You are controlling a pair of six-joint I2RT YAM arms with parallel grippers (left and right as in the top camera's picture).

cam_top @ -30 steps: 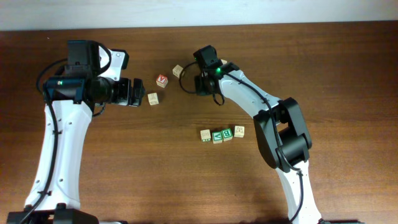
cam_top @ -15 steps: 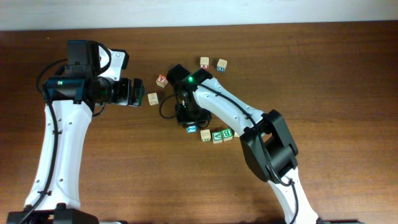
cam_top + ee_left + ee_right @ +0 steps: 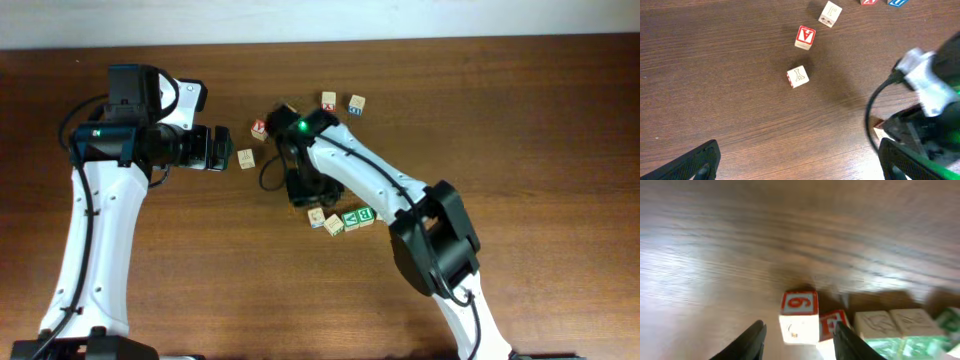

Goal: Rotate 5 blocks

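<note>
Pincer on the right [image 3: 800, 332] apart, astride red-printed block [image 3: 800, 311] — left pincer [image 3: 799, 152] wide apart.

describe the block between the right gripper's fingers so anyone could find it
Start at the right gripper, low over a row of blocks. The block is the row's left end, between the open fingers. Only it shows a red-framed digit.

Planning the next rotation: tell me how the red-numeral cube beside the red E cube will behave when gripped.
The numeral cube looks like rigid wood with flat faces, so it should hold firmly when squeezed and not roll. Being small, it is probably light and may skid on the smooth table. It seems to touch the "E" cube, so turning it could drag that neighbour.
</note>
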